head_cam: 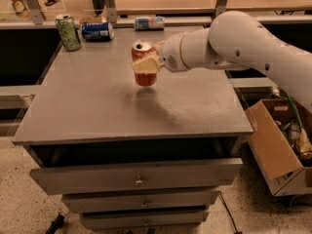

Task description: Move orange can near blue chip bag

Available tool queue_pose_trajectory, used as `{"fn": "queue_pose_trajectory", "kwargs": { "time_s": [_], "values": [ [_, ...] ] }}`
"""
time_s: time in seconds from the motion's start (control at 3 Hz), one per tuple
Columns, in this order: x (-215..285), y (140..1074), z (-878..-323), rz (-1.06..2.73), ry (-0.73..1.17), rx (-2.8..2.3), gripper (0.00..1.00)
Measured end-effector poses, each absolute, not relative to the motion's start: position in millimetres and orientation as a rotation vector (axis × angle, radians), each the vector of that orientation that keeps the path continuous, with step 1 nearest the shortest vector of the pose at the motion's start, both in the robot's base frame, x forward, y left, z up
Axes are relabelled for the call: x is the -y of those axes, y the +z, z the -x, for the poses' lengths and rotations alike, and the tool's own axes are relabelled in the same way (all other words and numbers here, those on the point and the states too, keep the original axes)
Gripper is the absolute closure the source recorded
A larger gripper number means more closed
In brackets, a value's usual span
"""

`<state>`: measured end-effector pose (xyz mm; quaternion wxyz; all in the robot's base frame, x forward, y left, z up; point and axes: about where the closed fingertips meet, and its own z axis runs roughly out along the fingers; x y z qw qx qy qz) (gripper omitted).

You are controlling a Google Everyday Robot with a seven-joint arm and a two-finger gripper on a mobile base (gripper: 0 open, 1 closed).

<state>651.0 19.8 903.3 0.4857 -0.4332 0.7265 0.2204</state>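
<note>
The orange can is upright, red-orange with a silver top, over the middle of the grey table. My gripper reaches in from the right and is shut on the can, one cream finger pad across its front. The can hangs a little above the tabletop, its shadow just below it. A blue can lies on its side at the back left of the table, well to the left of and behind the can.
A green can stands at the back left corner beside the blue can. A blue and silver can lies on its side at the back edge. An open cardboard box sits on the floor at the right. Drawers are below the tabletop.
</note>
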Motion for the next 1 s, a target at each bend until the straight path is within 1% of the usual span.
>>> {"fn": "queue_pose_trajectory", "kwargs": {
  "time_s": [0.67,1.0],
  "values": [
    [-25.8,892.6,-655.6,1.019,0.539,-1.746,1.0],
    [-28.5,886.4,-655.3,1.037,0.553,-1.761,0.84]
  ]
}}
